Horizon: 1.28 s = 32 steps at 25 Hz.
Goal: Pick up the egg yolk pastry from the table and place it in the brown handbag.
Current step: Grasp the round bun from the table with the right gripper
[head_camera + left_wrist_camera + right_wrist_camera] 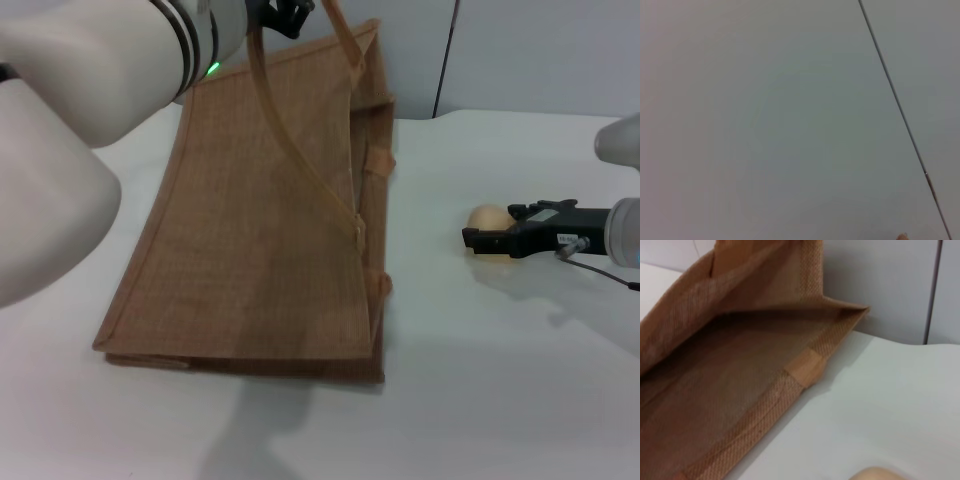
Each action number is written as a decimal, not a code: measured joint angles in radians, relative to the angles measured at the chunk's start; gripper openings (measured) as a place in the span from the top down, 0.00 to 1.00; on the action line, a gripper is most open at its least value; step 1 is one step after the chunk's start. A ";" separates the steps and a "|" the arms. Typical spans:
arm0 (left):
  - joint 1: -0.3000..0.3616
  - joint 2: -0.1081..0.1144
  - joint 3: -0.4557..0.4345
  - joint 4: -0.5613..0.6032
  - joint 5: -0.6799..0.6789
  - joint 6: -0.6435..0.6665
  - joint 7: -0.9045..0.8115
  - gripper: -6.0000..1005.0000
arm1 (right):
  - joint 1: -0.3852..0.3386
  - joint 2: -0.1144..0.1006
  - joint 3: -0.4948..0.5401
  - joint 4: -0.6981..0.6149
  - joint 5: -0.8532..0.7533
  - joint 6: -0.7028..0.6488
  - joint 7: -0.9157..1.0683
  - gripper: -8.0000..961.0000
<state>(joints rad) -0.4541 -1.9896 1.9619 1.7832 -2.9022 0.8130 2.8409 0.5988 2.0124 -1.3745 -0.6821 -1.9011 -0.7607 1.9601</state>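
The brown handbag [260, 220] lies on the white table [480, 400] with its mouth facing right. Its upper side is lifted, so the mouth gapes. My left gripper [285, 14] is at the top of the head view, shut on a handle [300, 160] and holding it up. The egg yolk pastry [486, 217] sits to the right of the bag. My right gripper [490, 238] is level with the pastry and right against it. The right wrist view shows the open bag [740, 380] and the pastry's edge [875, 474].
My large white left arm [90, 90] fills the upper left of the head view. A grey wall with a vertical seam [447, 50] stands behind the table. The left wrist view shows only the wall [765, 120].
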 joint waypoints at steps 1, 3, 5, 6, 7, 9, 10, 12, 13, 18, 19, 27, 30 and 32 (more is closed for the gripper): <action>0.000 0.000 0.000 0.000 0.000 0.000 0.000 0.89 | 0.003 0.000 -0.002 0.002 -0.003 -0.002 0.000 0.09; 0.000 0.000 0.000 0.000 0.000 0.000 0.000 0.89 | 0.008 0.000 -0.006 0.002 -0.006 -0.006 0.001 0.09; 0.000 0.000 0.000 0.000 0.000 0.000 0.000 0.89 | 0.009 0.000 -0.006 0.003 -0.006 -0.008 0.002 0.11; 0.000 0.000 0.000 0.001 0.000 0.000 0.000 0.89 | 0.009 0.000 -0.006 0.003 -0.006 -0.008 0.002 0.12; 0.000 0.000 0.000 0.001 0.000 0.000 0.000 0.89 | 0.009 0.000 -0.005 0.003 -0.007 -0.009 0.002 0.13; 0.001 0.000 0.000 0.001 0.000 0.000 0.000 0.89 | 0.009 0.000 -0.002 0.004 -0.008 -0.009 0.006 0.15; 0.001 0.000 0.000 0.001 0.000 0.000 0.000 0.89 | 0.009 0.000 0.000 0.004 -0.008 -0.009 0.013 0.16; 0.001 0.000 0.000 -0.001 0.000 0.000 0.000 0.89 | 0.009 -0.001 0.002 0.005 -0.011 -0.009 0.027 0.17; 0.000 0.000 0.000 -0.003 0.000 0.000 0.000 0.89 | 0.009 -0.002 0.002 0.006 -0.014 -0.009 0.034 0.17; -0.002 -0.001 0.000 -0.010 0.000 0.000 0.000 0.89 | 0.009 -0.003 0.002 0.008 -0.026 -0.007 0.037 0.19; -0.002 -0.001 0.000 -0.010 0.000 0.000 0.000 0.89 | 0.009 -0.003 0.002 0.009 -0.028 -0.006 0.037 0.20; -0.002 -0.002 0.000 -0.011 0.000 0.000 0.000 0.89 | 0.014 -0.004 0.002 0.015 -0.029 -0.007 0.037 0.26; -0.002 -0.002 0.000 -0.012 0.000 0.000 0.000 0.89 | 0.018 -0.004 0.002 0.015 -0.030 -0.009 0.037 0.29; -0.002 -0.002 0.000 -0.012 0.000 0.000 0.000 0.89 | 0.020 -0.004 0.002 0.015 -0.031 -0.010 0.037 0.32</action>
<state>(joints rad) -0.4556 -1.9911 1.9619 1.7716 -2.9022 0.8130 2.8409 0.6191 2.0081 -1.3730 -0.6669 -1.9321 -0.7710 1.9973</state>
